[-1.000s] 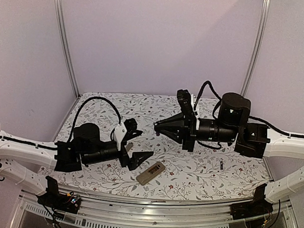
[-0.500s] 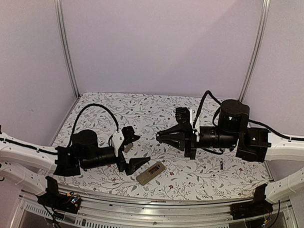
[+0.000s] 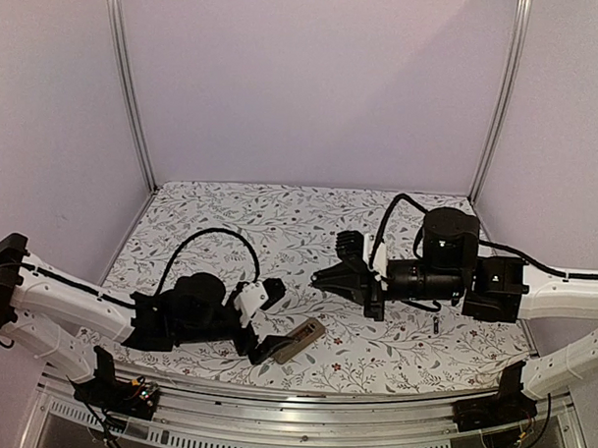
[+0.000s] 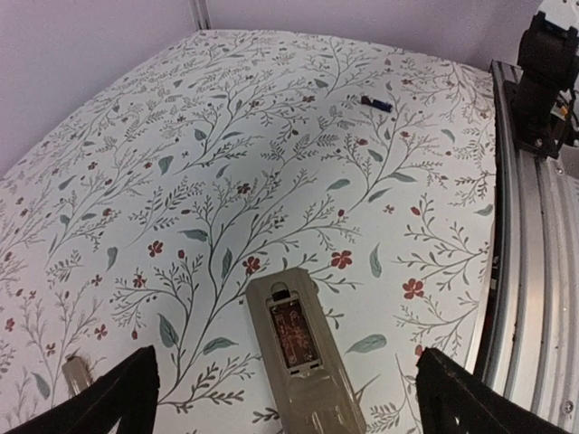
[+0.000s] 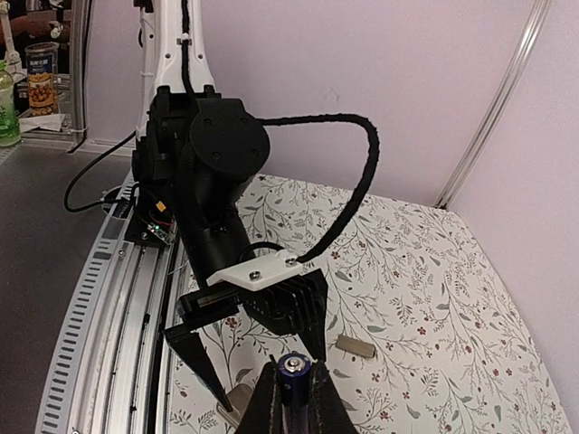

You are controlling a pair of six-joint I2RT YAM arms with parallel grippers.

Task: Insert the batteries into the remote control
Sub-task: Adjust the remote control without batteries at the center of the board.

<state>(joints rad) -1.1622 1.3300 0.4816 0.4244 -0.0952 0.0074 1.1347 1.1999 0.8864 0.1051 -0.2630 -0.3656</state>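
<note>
While the right pincer (image 5: pixel 291 402) clamps one battery (image 5: pixel 291 366) at its tips, the left pincer (image 4: pixel 286 354) stands wide apart astride the remote control (image 4: pixel 303 362) (recess facing up); insertion likely follows, needing careful alignment.

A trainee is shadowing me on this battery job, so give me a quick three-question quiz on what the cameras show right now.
1. True or false: the right gripper is shut on a battery.
2. The remote lies: A) buttons up; B) back up, compartment uncovered; C) standing on its edge.
3. Where is the second battery?
Key: 1 true. 2 B. 3 Lying loose on the table, well apart from the remote.
</note>
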